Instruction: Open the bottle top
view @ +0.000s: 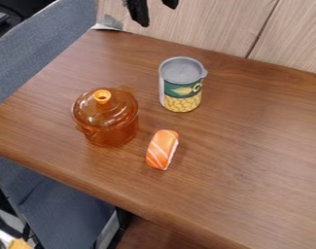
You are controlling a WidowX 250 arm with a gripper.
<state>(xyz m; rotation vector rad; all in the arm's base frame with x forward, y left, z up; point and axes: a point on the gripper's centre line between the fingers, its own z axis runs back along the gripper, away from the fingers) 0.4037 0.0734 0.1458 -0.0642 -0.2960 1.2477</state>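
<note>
The black gripper [157, 14] hangs at 12 o'clock in the view, its fingers spread apart. Below it, on the brown wooden desk [251, 170], a see-through orange pot [111, 133] stands upright, its domed lid [89, 108] on and the round knob [102, 96] pointing up. At the pot's 2 o'clock stands an upright can [182, 90] with a grey top and a corn picture; at its 4 o'clock lies an orange, white-striped sushi piece [163, 149]. Blue-grey fabric [43, 44] shows beyond the desk between 10 and 11 o'clock.
</note>
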